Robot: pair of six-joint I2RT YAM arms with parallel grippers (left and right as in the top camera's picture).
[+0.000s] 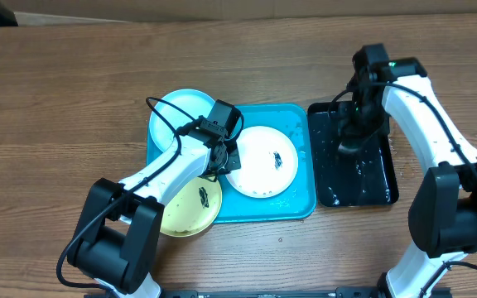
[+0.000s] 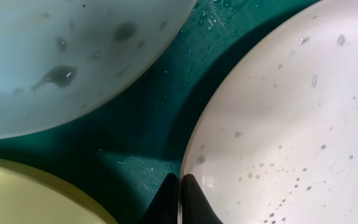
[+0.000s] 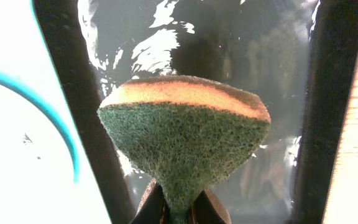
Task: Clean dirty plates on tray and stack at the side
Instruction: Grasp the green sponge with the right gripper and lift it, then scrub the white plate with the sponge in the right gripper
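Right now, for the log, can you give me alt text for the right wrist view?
The right claw pinches a green scouring sponge with an orange-tan top, with the wet, glossy black tray behind it. At far left, washed out by glare, a curve of the white plate's rim shows.

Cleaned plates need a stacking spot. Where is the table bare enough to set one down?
Widest bare wood: the table left of the light blue plate and yellow-green plate. Also the far strip behind the tray. Crowded: the tray itself, its white plate gripped by the left tool; the black tray lies under the right tool and sponge.
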